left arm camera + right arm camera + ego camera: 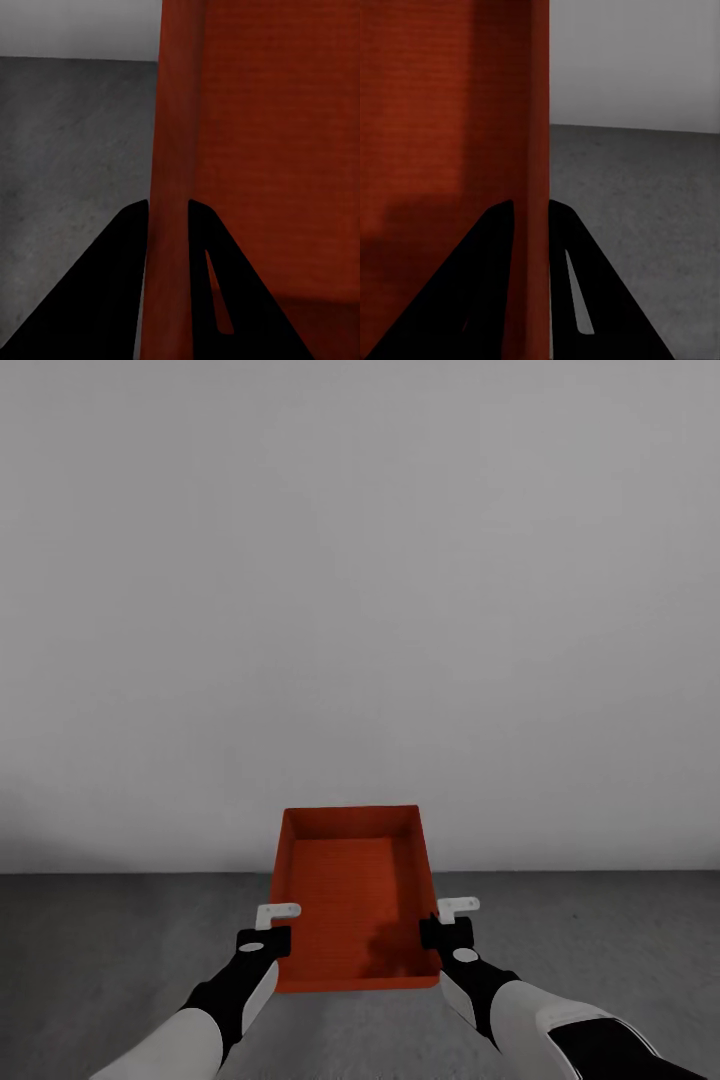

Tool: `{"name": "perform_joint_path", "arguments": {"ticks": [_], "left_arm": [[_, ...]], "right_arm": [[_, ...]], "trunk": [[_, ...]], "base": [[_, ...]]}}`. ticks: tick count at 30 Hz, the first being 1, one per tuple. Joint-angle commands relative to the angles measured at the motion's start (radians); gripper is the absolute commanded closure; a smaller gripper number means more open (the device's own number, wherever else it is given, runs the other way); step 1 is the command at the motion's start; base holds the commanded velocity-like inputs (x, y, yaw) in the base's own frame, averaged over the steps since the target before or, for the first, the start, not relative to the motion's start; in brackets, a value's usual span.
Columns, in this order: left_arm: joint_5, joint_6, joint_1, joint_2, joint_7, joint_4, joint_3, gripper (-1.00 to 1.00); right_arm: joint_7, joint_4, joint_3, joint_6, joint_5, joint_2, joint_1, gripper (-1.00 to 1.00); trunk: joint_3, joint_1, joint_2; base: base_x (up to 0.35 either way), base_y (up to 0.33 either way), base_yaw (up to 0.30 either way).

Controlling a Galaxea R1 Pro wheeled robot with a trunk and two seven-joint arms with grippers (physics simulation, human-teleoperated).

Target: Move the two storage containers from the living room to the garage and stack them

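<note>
- While both arms reach forward, the left hand (262,940) pinches the left wall of a red-orange box (352,900), its two fingers (120,285) pressed on either side of the thin wall, as the left wrist view shows.
- The right hand (448,932) grips the opposite wall in the same way, one finger (484,285) inside the box and one outside, closed against the wall.
- The box hangs between the two hands, open side up, held roughly level and seemingly clear of the grey concrete floor (120,940); its far end points at a plain pale wall (360,580).
- The setting looks like the garage, so the step in hand is likely setting this box down.
- To do it well, both arms should lower together at one pace so the box stays flat and neither wall twists out of its pinch.
- The hands should let go only once the flat bottom rests fully on the concrete, and spread at the same time.
- A spot with room in front of the wall would leave space to stack the second box later.
</note>
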Motion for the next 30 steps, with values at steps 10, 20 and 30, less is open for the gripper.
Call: {"name": "perform_joint_path", "arguments": {"ticks": [10, 20, 30], "left_arm": [[-0.022, -0.034, -0.001, -0.001, 0.021, -0.005, 0.02, 1.0], [-0.02, -0.034, -0.001, -0.001, 0.022, -0.005, 0.024, 1.0], [-0.02, -0.034, -0.001, -0.001, 0.022, -0.005, 0.024, 1.0]], "right_arm": [[0.001, 0.002, -0.031, 0.002, 0.01, 0.004, 0.0, 1.0], [0.001, 0.002, -0.031, 0.002, 0.01, 0.004, 0.0, 1.0], [0.001, 0.002, -0.031, 0.002, 0.01, 0.004, 0.0, 1.0]], "trunk": [[-0.018, 0.0, -0.001], [-0.034, 0.0, -0.001], [-0.078, 0.035, -0.064]], "base": [[0.0, 0.0, 0.0], [0.0, 0.0, 0.0], [0.0, 0.0, 0.0]]}}
